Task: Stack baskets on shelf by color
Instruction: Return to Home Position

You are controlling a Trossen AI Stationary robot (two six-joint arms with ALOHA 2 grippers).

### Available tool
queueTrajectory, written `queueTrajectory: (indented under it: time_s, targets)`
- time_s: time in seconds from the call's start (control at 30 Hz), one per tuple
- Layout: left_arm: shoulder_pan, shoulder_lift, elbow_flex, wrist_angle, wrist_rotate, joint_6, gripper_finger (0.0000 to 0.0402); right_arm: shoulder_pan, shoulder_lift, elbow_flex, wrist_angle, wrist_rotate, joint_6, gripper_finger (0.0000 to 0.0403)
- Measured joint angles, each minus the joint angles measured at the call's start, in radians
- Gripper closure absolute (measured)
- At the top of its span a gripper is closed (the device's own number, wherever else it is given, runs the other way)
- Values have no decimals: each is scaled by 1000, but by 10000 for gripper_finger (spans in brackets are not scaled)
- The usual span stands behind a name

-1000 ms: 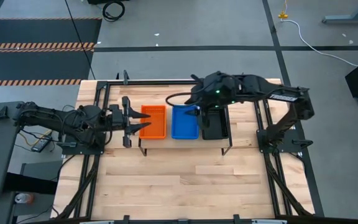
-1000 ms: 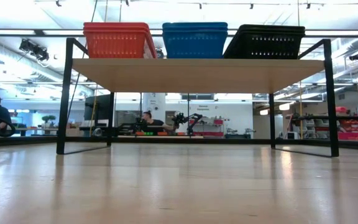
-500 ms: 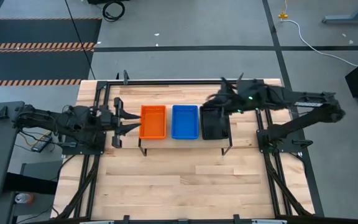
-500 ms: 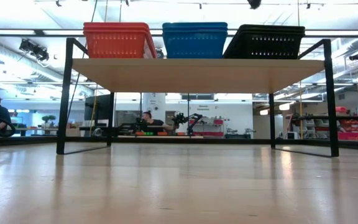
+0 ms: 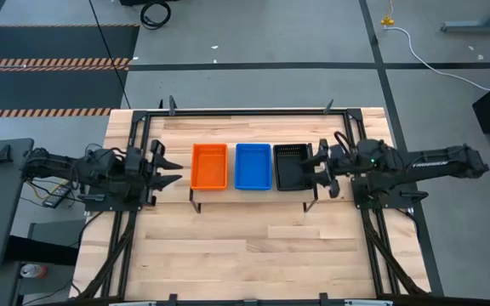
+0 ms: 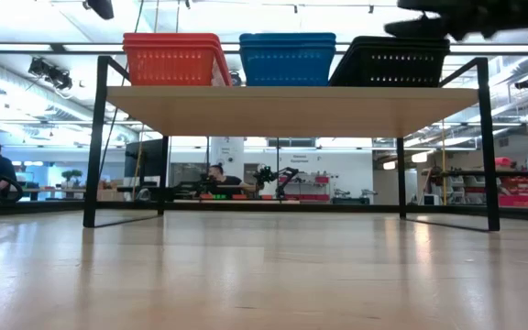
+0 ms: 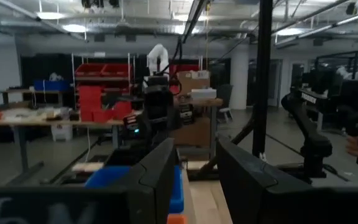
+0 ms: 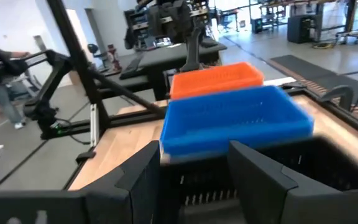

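Both end effectors are flanking the shelf (image 6: 291, 110) | right end effector (image 5: 323, 168) is gaping empty just beside black baskets (image 5: 293, 166) | blue baskets (image 5: 253, 166), orange baskets (image 5: 209, 166) are sitting beyond | left end effector (image 5: 165, 167) is partly open past them | risk: low swing may be clipping black stack askew

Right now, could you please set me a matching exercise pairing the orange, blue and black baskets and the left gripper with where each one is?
Things: 1 orange baskets; 2 blue baskets; 3 black baskets; 4 left gripper.
Places: A middle of the shelf; B off the shelf, beside its orange end; C shelf end nearest the right gripper; D shelf end nearest the left gripper.
Pairs: 1-D; 2-A; 3-C; 4-B.
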Motion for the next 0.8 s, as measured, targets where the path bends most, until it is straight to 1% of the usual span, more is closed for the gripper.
queueTrajectory:
  time_s: [0.13,0.27,0.37,0.43,0.5,0.67,0.73,0.8]
  targets:
    - [0,11,0,-56,-8,-13,276,26,-119,-110,41,6,-24,209]
    - [0,-4,-1,-151,-62,-23,276,64,-262,-188,27,-4,-41,209]
    - [0,-27,0,-169,-76,-31,277,83,-371,-240,12,8,-63,209]
    - [-3,-35,-25,-148,-69,-35,277,88,-439,-259,-16,12,-66,209]
    - [-4,-49,-75,-111,-68,-37,277,94,-500,-270,-50,12,-67,209]
    - [14,-113,-211,64,-86,-11,277,101,-616,-327,-148,36,-72,209]
    - [23,-158,-232,70,-77,-11,277,101,-625,-353,-154,41,-72,209]
    - [23,-204,-241,42,-62,-12,277,102,-622,-380,-152,41,-72,209]
